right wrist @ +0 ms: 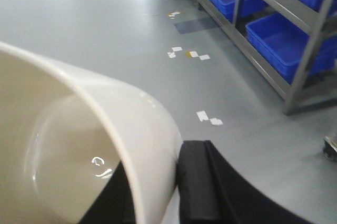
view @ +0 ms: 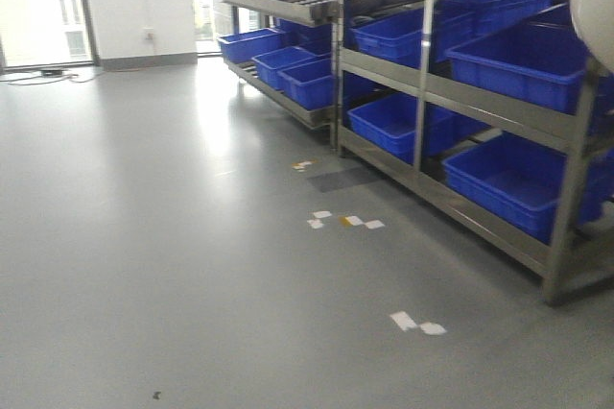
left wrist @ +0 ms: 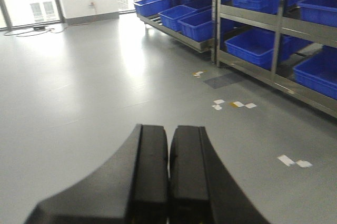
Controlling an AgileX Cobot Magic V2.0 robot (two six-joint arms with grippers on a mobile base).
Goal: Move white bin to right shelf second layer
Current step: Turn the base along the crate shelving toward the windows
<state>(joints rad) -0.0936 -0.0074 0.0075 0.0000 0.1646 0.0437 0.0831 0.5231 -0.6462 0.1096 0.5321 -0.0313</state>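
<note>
Wrist view, right fingers (right wrist: 197, 182) clamp white bin (right wrist: 131, 119) wall, front shows only edge, left fingers (left wrist: 150, 171) closed

White bin (right wrist: 121, 129) is clearly plastic, cream-white and really glossy, with smooth walls inside and out and small highlights on the inner wall. The left claw (left wrist: 169, 134) and the right claw (right wrist: 155, 166) both look like black matt plastic or rubber, can't tell which. They're smooth with hardly any shine. The floor (view: 144, 255) is a smooth grey coating, semi-gloss, throwing back the window glare. The shelf racks (view: 422, 92) are bare metal with a brushed-steel look and a dull sheen. The blue crates (view: 518, 59) are moulded plastic, kind of satin. The scraps (view: 417, 323) on the floor look like matt white paper or tape, one bit yellowish.
</note>
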